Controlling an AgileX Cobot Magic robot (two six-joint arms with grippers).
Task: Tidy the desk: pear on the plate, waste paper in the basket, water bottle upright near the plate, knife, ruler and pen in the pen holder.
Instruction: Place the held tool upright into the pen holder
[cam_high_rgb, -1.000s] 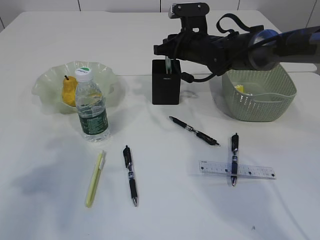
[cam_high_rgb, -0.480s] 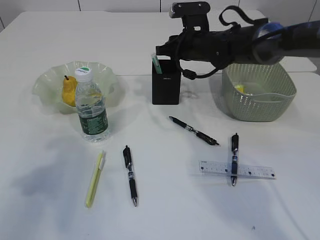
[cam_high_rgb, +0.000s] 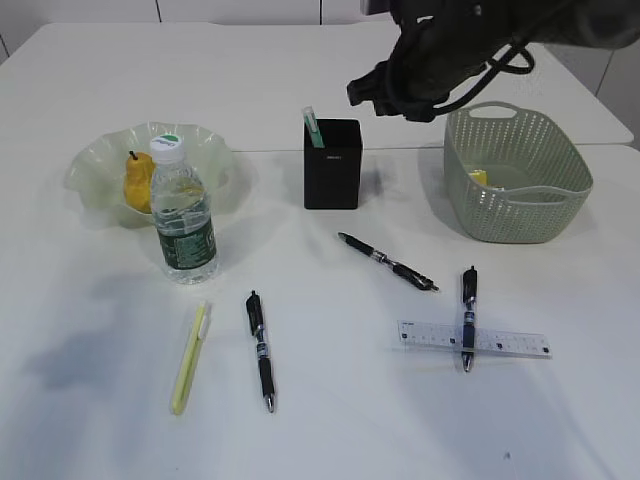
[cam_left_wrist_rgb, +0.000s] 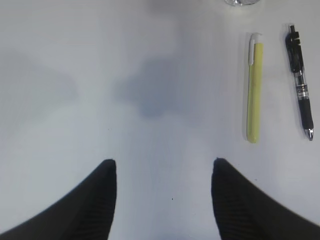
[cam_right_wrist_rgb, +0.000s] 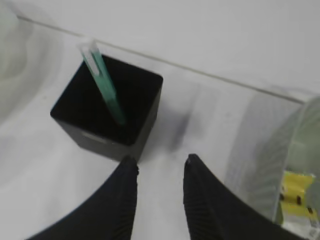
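right claw (cam_right_wrist_rgb: 157, 167) hangs empty, jaws apart, to the right of the pen holder (cam_high_rgb: 332, 164); next it should descend squarely over the nearest pen (cam_high_rgb: 388, 262).

Tabletop (cam_high_rgb: 330, 420): smooth matt white
Bottle (cam_high_rgb: 184, 222): clear glossy plastic
Basket (cam_high_rgb: 520, 205): perforated matt plastic
Ruler (cam_high_rgb: 474, 339): clear plastic

Three black pens are lying loose on the table: one (cam_high_rgb: 260, 352) beside the yellow-green knife (cam_high_rgb: 189, 358), one (cam_high_rgb: 388, 262) in the middle, one (cam_high_rgb: 468, 318) crossing the single clear ruler (cam_high_rgb: 474, 339). One green item (cam_high_rgb: 313, 127), possibly a knife or pen, is standing in the one pen holder (cam_high_rgb: 332, 164). One pear (cam_high_rgb: 138, 182) is sitting on one plate (cam_high_rgb: 99, 160), alongside one bottle (cam_high_rgb: 183, 212) and one basket (cam_high_rgb: 516, 172).
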